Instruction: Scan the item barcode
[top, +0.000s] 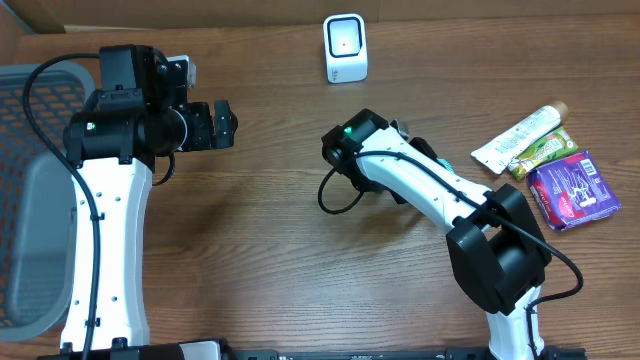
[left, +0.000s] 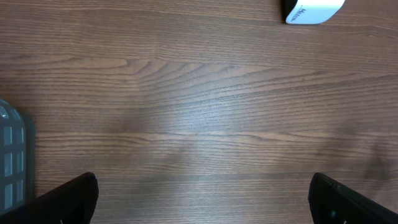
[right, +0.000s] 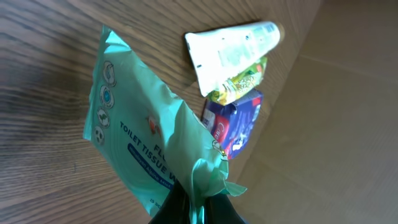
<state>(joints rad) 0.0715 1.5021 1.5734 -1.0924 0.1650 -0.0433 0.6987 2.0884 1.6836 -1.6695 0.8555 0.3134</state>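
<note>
Currently, the right tool (right: 193, 202) is pressed together, pinching one edge of a mint-green plastic toilet-tissue wipes pack (right: 140, 134) above the brown wooden table (right: 37, 74). The left tool (left: 202, 202) stands spread over the table, with a white box-shaped scanner (left: 311, 11) beyond it.

Open table (top: 260, 250) centre, scanner (top: 345, 47) far edge, packets (top: 540, 150) right, basket (top: 20, 72) left

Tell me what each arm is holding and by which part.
The right gripper pinches the green wipes pack by a crumpled end of its wrapper; the left gripper is open, holding nothing.
</note>
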